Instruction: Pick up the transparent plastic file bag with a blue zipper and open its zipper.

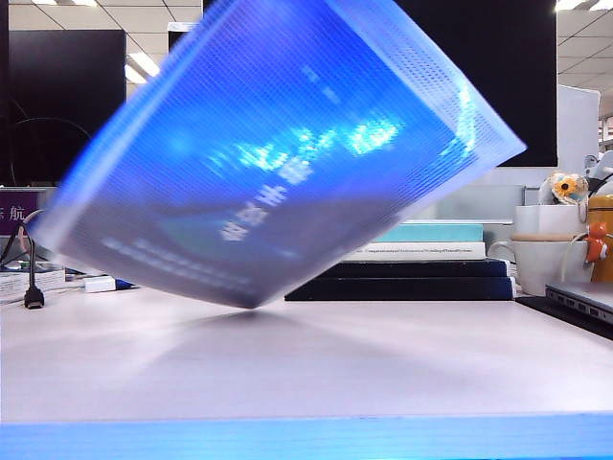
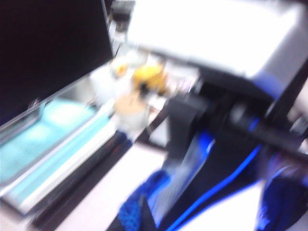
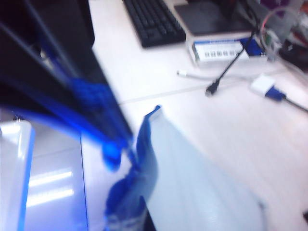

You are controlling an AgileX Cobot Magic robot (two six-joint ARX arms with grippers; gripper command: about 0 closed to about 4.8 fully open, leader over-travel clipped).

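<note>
The file bag [image 1: 278, 153] hangs tilted in the air above the table [image 1: 306, 374], blurred, with its low corner just over the tabletop. Both grippers are out of the exterior view. In the left wrist view my left gripper [image 2: 139, 216] is shut on a blue woven end of the file bag [image 2: 190, 163], and the zipper [image 2: 226, 185] runs away as a thin blue line. My right gripper [image 3: 139, 224] is shut on the blue zipper [image 3: 144, 159] at the edge of the whitish file bag [image 3: 197, 192]. The left arm [image 3: 57, 57] is close beside it.
Stacked books [image 1: 421, 259] lie behind the bag, with a white mug [image 1: 541, 264] and a laptop edge [image 1: 584, 302] at the right. A black cable [image 1: 34, 287] hangs at the left. A keyboard [image 3: 151, 21], a cable plug [image 3: 211, 89] and a white adapter [image 3: 267, 89] lie on the desk.
</note>
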